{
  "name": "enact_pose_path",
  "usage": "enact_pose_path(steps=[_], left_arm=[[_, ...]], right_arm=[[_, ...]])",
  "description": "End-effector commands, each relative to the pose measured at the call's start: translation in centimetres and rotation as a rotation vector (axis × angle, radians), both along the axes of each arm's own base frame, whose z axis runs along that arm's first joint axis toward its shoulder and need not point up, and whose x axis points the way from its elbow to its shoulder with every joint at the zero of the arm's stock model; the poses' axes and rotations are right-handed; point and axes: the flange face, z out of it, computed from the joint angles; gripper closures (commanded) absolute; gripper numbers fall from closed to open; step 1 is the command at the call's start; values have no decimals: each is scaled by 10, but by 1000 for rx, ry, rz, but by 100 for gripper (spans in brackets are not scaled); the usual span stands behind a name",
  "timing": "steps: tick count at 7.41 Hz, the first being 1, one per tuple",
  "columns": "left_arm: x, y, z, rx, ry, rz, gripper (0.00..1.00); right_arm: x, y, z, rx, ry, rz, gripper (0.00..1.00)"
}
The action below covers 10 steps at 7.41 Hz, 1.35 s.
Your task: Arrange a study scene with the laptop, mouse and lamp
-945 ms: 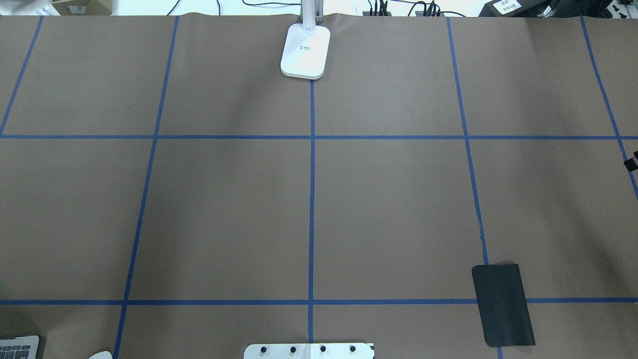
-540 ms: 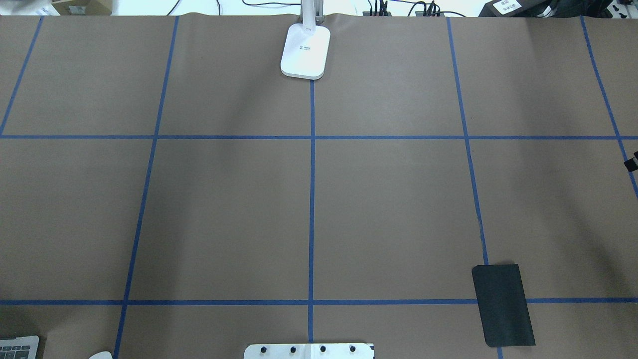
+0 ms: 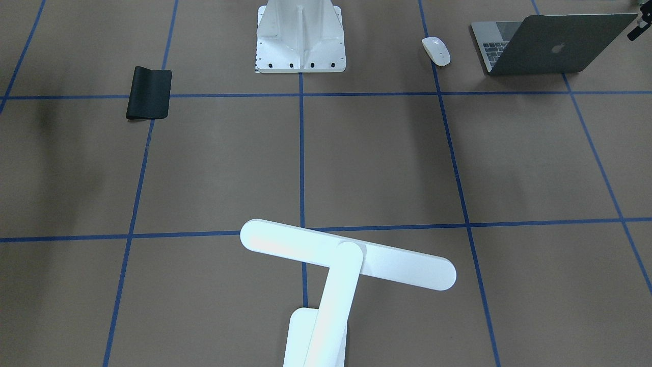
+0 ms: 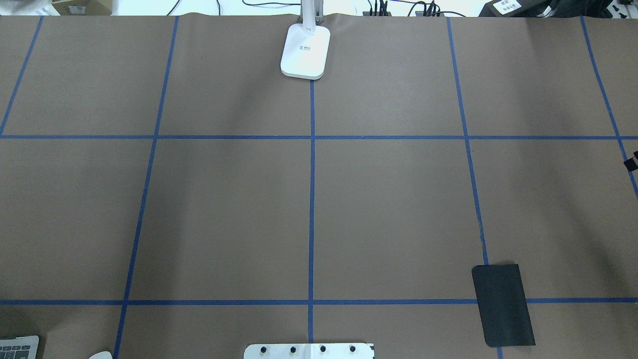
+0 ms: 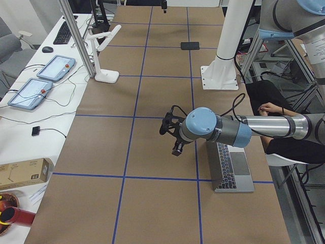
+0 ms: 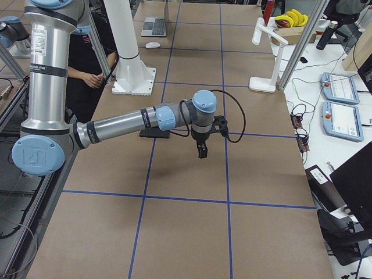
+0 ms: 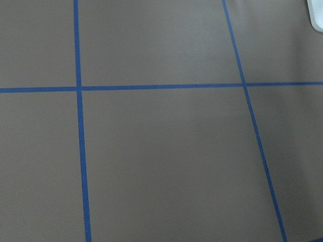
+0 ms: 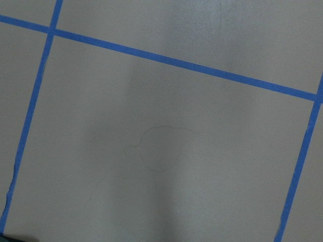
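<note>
We see the table, brown paper crossed by blue tape lines, with its broad middle squares lying open between both arms. The left arm reaches out high over the paper, and the left gripper hangs above the surface, touching nothing. Its jaws are wide open. The right arm stretches over the other half, and the right gripper also hangs above bare paper, its jaws equally wide open. The white bolted pedestal stands at the robot-side edge, between the two grippers. The laptop sits open just behind the left gripper, toward the robot and close to that edge, its lid facing across the table. The lamp stands at the far edge on the centre line, well apart from both grippers, its bar head leaning in over the paper. The black mat lies flat just behind the right gripper, on the robot's side. The mouse rests beside the laptop, on the side toward the pedestal and near the same edge.
</note>
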Motion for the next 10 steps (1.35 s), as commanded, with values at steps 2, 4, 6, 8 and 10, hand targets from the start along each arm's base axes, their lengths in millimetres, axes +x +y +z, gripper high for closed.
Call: enact_pose_path(steps=[2,4,6,8,10], left_arm=[[26,7,9,168,-20,184,0],[40,10,9,279,-25,287,0],[54,31,21,320,-13,388,0],[60,61,32,264,75,415,0],[57,81,40,213,120,410,0]], right_arm=[[1,-1,1,3,11,3,0],[1,0,1,2,13,4,0],[1,0,4,-2,14,4,0],[1,1,4,-5,15,5,0],[1,1,5,-7,14,4,0]])
